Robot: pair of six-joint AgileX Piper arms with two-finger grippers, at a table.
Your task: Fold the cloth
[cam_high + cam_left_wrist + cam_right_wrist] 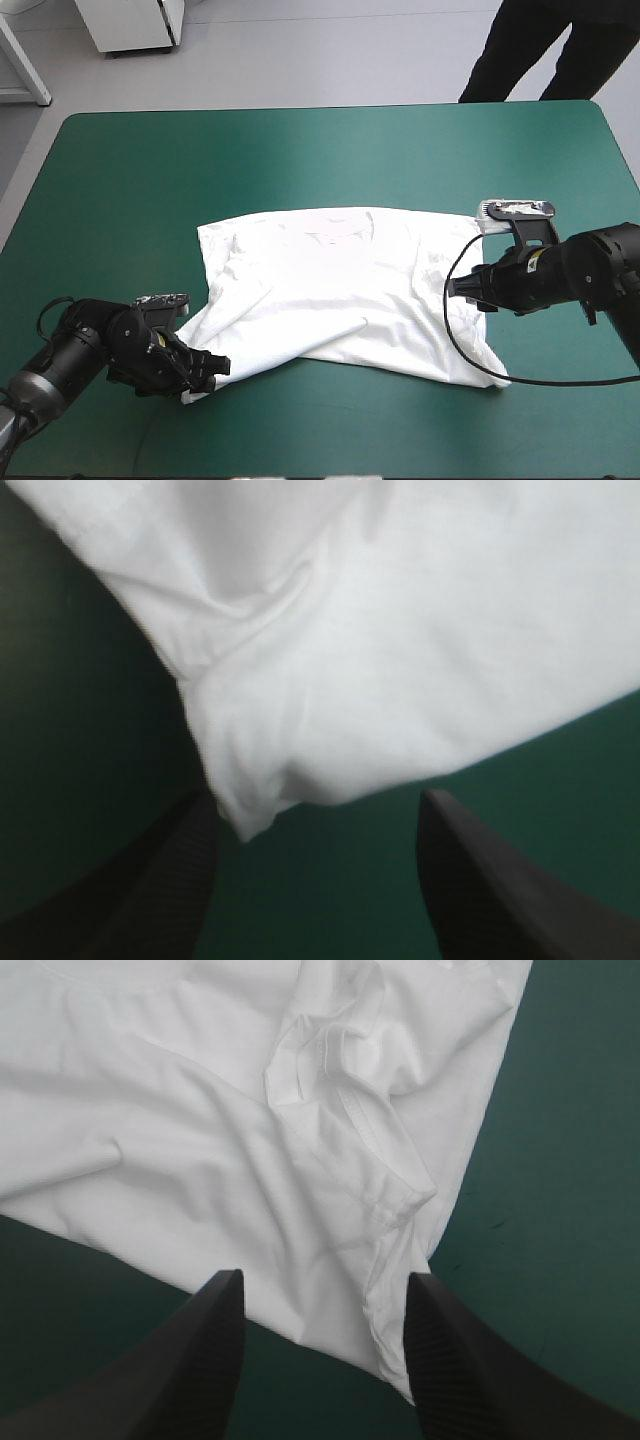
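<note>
While flat, T-shirt (340,290) (before left hand (318,805))

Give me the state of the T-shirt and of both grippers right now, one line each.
T-shirt: spread on the table, wrinkled, not yet folded, its near left corner bunched.
Left gripper: fingers open, a corner of the T-shirt lying between them, not clamped.
Right gripper: fingers open, the T-shirt's edge lying well below them, not clamped.
</note>
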